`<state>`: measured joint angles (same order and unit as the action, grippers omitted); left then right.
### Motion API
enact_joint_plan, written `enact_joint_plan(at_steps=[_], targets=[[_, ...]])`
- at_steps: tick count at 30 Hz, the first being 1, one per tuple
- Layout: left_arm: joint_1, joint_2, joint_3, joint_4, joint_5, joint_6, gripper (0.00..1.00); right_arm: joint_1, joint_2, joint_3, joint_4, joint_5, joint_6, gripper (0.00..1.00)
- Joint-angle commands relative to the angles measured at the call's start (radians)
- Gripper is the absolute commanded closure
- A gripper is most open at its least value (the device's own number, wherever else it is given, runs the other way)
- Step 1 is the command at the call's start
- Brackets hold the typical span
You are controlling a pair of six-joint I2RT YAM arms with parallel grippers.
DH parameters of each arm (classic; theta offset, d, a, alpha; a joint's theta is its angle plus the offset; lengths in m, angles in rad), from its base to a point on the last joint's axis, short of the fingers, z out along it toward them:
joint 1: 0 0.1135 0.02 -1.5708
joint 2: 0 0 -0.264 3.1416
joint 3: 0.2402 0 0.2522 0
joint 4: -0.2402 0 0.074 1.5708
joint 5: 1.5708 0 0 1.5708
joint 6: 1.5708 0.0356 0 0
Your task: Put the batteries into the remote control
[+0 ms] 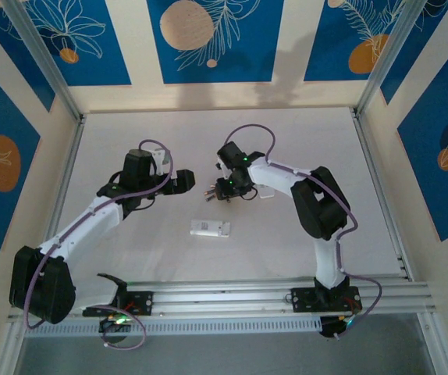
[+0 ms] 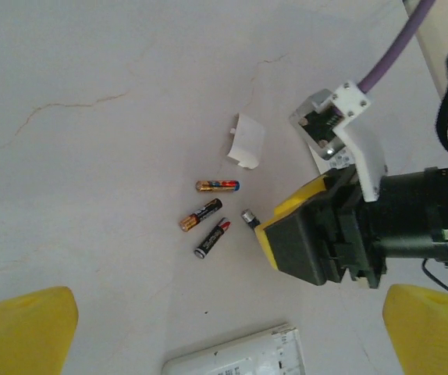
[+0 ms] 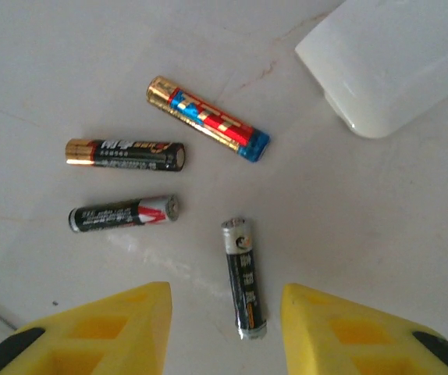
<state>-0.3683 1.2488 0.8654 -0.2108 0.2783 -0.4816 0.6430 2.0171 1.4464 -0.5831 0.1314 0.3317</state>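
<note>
Several batteries lie loose on the white table. A black and silver battery [image 3: 244,277] lies between the yellow fingers [image 3: 107,328] of my right gripper [image 3: 225,332], which is open, with a gap on each side of the battery. A gold, red and blue battery [image 3: 208,119], a black and gold one [image 3: 125,153] and a black and red one [image 3: 122,213] lie just beyond it. The white remote control [image 1: 210,228] lies nearer the arms, clear of my open left gripper [image 2: 224,344]. From the left wrist, the right gripper [image 2: 302,234] covers most of that battery [image 2: 247,216].
A small white battery cover [image 3: 388,62] lies just past the batteries, also seen from the left wrist [image 2: 247,141]. An aluminium rail [image 1: 232,297] runs along the near table edge. Metal frame posts [image 1: 44,62] stand at the back corners.
</note>
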Motion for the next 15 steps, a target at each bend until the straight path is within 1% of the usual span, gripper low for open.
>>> enact_joint_plan(at_steps=[1, 2, 5, 8, 11, 14, 15], targets=[[0.009, 0.002, 0.021, 0.000, 0.013, -0.002, 0.00, 0.014, 0.037, 0.041, -0.037, 0.036, -0.002, 0.62], [0.009, 0.001, 0.018, -0.001, 0.010, -0.005, 0.00, 0.018, 0.044, 0.046, -0.041, 0.047, -0.004, 0.64], [0.008, 0.000, 0.010, -0.008, -0.003, -0.009, 0.00, 0.031, 0.058, 0.051, -0.049, 0.102, -0.011, 0.68], [0.009, -0.004, 0.003, -0.022, -0.008, -0.002, 0.00, 0.049, 0.066, 0.047, -0.050, 0.143, -0.020, 0.71], [0.009, -0.009, 0.002, -0.057, -0.026, 0.015, 0.00, 0.055, 0.075, 0.042, -0.044, 0.144, -0.020, 0.74], [0.010, -0.028, -0.006, -0.082, -0.052, 0.025, 0.00, 0.055, 0.064, 0.039, -0.040, 0.142, -0.009, 0.80], [0.009, -0.036, -0.013, -0.083, -0.057, 0.025, 0.00, 0.056, 0.049, 0.036, -0.040, 0.142, 0.001, 0.81]])
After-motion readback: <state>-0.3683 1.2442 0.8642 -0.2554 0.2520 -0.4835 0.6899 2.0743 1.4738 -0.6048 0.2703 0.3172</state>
